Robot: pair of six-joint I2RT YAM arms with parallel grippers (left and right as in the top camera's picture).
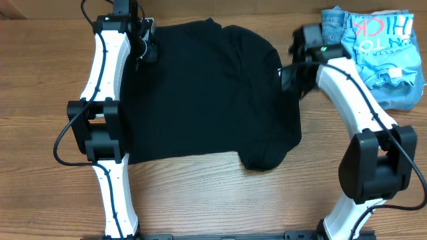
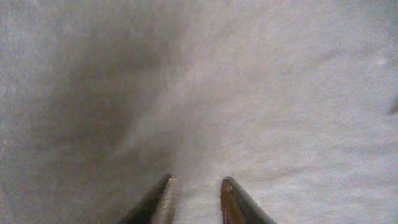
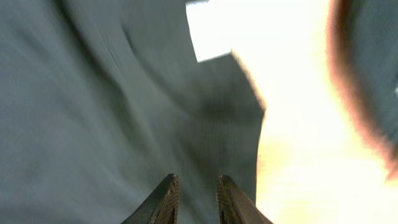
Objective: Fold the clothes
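The clothes, a black T-shirt (image 1: pixel 213 93), lie spread on the wooden table (image 1: pixel 40 107), with a rounded fold hanging toward the front right. My left gripper (image 1: pixel 148 47) sits at the shirt's far left corner. In the left wrist view its fingers (image 2: pixel 165 202) stand a narrow gap apart, and the cloth (image 2: pixel 249 93) fills that gap; the gripper (image 2: pixel 198 186) is still closing. My right gripper (image 1: pixel 288 73) hovers at the shirt's right edge, blurred. In the right wrist view it (image 3: pixel 198 183) is slightly open over the dark fabric (image 3: pixel 93 112), holding nothing.
A light blue printed shirt (image 1: pixel 383 47) and blue jeans (image 1: pixel 333 23) are heaped at the far right corner, just behind my right arm. Bare table (image 3: pixel 298 155) shows beside the shirt's edge in the right wrist view.
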